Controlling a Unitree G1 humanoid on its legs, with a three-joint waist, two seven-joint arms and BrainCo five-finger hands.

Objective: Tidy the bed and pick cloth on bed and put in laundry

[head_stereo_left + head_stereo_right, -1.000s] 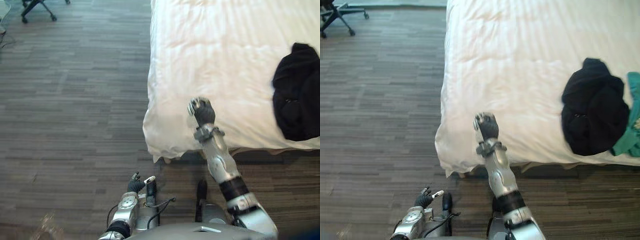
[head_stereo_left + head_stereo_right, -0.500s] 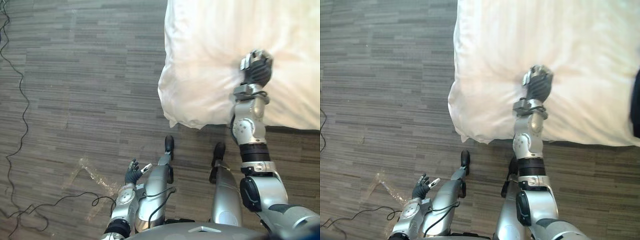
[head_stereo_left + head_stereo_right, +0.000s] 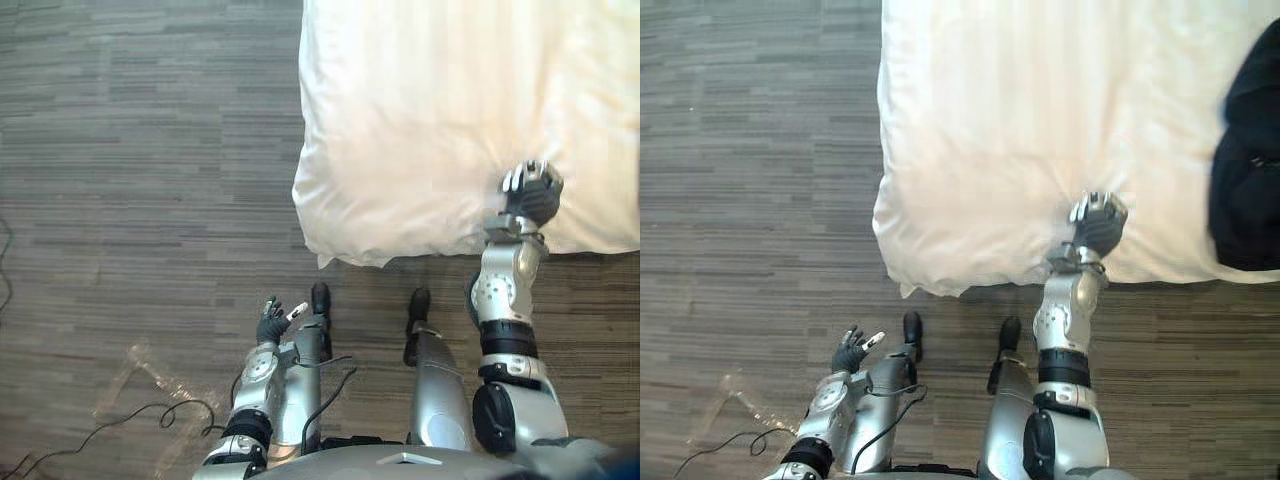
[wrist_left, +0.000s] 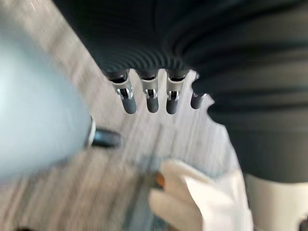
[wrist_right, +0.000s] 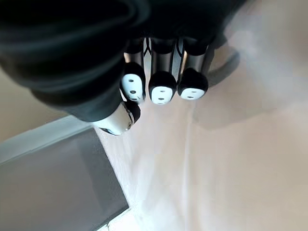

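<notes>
A white duvet covers the bed [image 3: 420, 100], whose near corner hangs over the floor. A black cloth [image 3: 1245, 170] lies on the bed at the far right. My right hand [image 3: 1100, 225] is moving fast just over the duvet close to the bed's front edge, left of the black cloth and apart from it. In the right wrist view its fingers [image 5: 159, 86] are curled into a fist over the white bedding with nothing between them. My left hand [image 3: 272, 322] hangs low over the floor, off the bed's corner, fingers relaxed and empty.
Grey wood-look floor [image 3: 130, 180] runs along the left and front of the bed. A crumpled piece of clear plastic [image 3: 140, 375] lies on the floor at the lower left.
The camera has shifted. My right hand has moved rightward along the bed, nearer the front edge and the black cloth. The left hand stays low.
</notes>
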